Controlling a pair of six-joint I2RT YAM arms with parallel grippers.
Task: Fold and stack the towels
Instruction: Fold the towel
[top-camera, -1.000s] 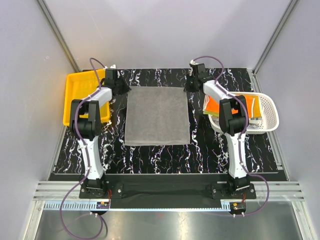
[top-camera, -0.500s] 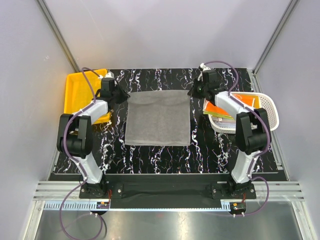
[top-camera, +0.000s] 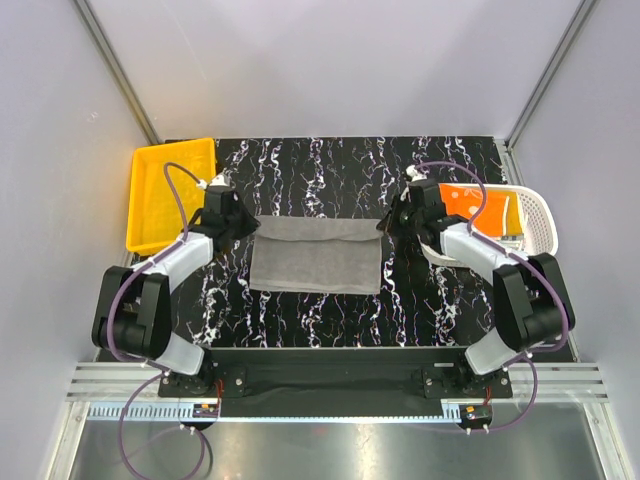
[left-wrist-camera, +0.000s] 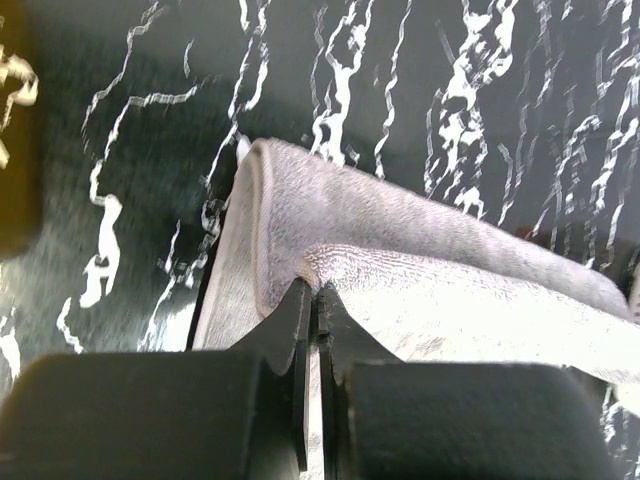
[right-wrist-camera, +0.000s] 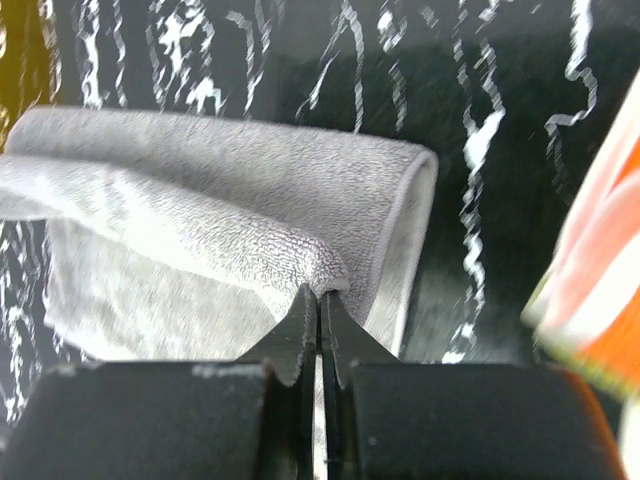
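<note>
Folding grey towel (top-camera: 316, 262) in half
Left gripper (left-wrist-camera: 313, 296), right gripper (right-wrist-camera: 320, 301) pinched shut on its corners; fold unfinished; orange towel (top-camera: 462, 200) waits in basket (top-camera: 541, 222).

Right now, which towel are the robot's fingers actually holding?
The plain grey towel, mid-table: the left fingers and right fingers each pinch a corner of it. The orange towel lies untouched in the white basket.

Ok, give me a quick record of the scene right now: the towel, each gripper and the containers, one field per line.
towel: grey towel, mid-table, top layer doubled over the bottom one
left gripper: shut on the lifted layer's left corner
right gripper: shut on the lifted layer's right corner
yellow bin: far left of the table
white basket: right side, holding an orange towel
</note>
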